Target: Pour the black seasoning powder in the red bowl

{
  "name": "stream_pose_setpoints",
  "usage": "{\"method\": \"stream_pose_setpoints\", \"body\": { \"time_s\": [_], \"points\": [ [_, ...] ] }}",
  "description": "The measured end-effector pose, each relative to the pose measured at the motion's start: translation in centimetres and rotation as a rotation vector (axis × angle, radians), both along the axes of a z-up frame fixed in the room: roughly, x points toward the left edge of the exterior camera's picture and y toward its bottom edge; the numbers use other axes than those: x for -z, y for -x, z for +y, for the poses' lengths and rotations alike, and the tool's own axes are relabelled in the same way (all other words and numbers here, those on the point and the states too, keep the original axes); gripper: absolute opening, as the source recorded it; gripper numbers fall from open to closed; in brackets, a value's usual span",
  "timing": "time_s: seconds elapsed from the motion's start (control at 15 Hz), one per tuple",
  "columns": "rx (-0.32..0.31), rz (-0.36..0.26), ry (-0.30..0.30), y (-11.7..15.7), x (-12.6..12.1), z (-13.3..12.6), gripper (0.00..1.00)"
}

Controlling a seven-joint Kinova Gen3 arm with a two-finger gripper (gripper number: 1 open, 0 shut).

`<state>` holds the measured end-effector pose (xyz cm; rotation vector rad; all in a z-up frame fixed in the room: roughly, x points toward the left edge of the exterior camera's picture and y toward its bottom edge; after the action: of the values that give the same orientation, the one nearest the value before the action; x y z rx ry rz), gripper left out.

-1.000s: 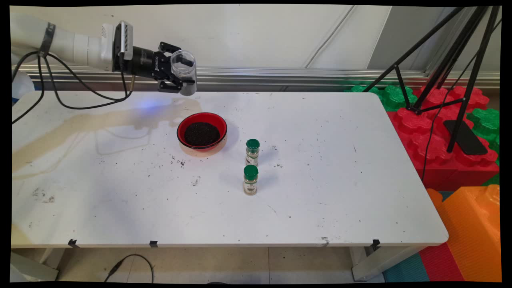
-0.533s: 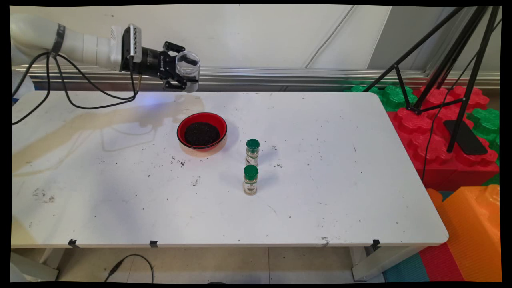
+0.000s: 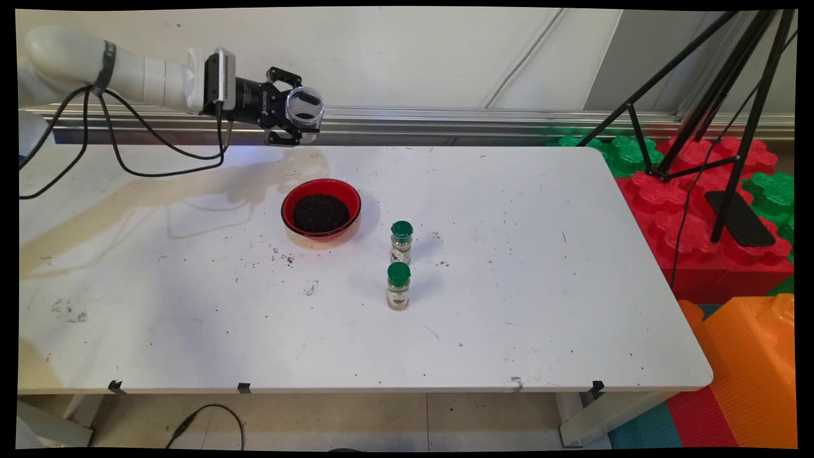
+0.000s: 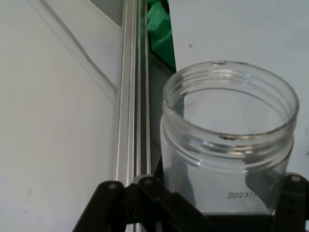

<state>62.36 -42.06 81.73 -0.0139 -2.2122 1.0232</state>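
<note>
Sideways, the end effector (image 3: 294, 119) grips a clear jar (image 3: 305, 109) beyond the red bowl (image 3: 321, 208).

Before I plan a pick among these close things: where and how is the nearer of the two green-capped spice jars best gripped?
Likely the nearer spice jar is best gripped on its glass body below the green cap, fingers closing from its left and right. It stands upright, and the farther spice jar stands close behind it, crowding that side.

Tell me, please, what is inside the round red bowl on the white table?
The round red bowl holds a dark, granular fill covering its floor; what lies beneath that layer is hidden. Similar dark specks dot the white table nearby.
</note>
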Motion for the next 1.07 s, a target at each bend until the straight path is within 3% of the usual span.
{"method": "stream_pose_setpoints", "body": {
  "time_s": [1.07],
  "points": [
    [0.145,-0.199,0.166,1.8,0.8,0.5,0.0]
  ]
}}
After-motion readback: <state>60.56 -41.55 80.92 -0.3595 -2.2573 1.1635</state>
